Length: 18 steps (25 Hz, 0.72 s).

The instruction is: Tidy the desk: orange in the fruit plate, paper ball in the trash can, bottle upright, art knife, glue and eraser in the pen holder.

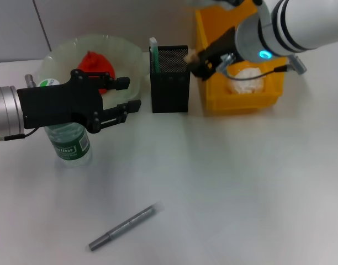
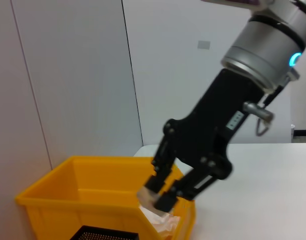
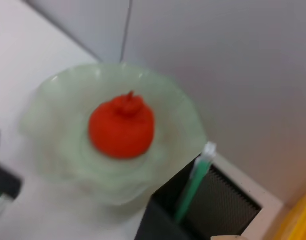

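My right gripper (image 1: 193,59) is shut on the tan eraser (image 1: 189,54) just above the right rim of the black mesh pen holder (image 1: 170,83). The left wrist view shows that gripper (image 2: 154,196) pinching the eraser (image 2: 149,194). The mint-green art knife (image 1: 154,55) stands in the holder. The orange (image 1: 95,63) lies in the green fruit plate (image 1: 125,58). The paper ball (image 1: 247,79) sits in the yellow trash can (image 1: 241,99). The bottle (image 1: 69,141) stands upright under my left arm. My left gripper (image 1: 126,95) hovers open in front of the plate. The grey glue (image 1: 125,226) lies on the desk (image 1: 241,182).
Plate, pen holder and trash can stand in a row at the back of the desk. The trash can (image 2: 78,195) is close to the right of the holder (image 2: 105,233). In the right wrist view the art knife (image 3: 195,184) leans in the holder (image 3: 220,205) beside the plate (image 3: 53,125).
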Tool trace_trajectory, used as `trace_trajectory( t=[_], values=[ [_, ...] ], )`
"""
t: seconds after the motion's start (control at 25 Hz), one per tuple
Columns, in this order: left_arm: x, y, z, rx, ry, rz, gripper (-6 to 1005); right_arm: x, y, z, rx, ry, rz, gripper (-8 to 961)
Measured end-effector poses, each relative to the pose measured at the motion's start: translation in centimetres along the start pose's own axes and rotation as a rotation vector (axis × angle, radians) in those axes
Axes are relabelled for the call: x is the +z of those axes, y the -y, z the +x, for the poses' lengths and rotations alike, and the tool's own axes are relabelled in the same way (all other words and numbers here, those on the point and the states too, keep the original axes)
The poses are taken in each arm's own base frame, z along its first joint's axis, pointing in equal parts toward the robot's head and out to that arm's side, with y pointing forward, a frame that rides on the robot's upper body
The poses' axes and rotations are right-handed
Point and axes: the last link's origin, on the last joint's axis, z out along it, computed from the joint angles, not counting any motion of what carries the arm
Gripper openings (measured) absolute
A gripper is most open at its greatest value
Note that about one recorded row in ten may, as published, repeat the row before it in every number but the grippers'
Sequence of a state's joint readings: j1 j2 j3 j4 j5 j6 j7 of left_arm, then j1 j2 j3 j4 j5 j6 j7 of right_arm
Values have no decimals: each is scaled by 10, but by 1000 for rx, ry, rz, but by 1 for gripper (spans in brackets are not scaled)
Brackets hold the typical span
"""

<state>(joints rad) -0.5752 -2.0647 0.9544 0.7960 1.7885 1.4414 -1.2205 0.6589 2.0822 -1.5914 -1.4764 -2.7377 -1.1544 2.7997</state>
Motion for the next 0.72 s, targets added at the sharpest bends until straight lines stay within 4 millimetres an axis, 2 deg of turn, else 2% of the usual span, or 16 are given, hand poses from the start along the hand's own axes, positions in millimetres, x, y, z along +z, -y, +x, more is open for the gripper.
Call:
trace_trajectory(
  t=[0.4,0.72],
  values=[
    [3,1,0,6,7,1,463,16,14,-10,25,153,62,254],
    [3,1,0,8,9,-2,463,38,18,-11,79,222,-31,253]
  ],
)
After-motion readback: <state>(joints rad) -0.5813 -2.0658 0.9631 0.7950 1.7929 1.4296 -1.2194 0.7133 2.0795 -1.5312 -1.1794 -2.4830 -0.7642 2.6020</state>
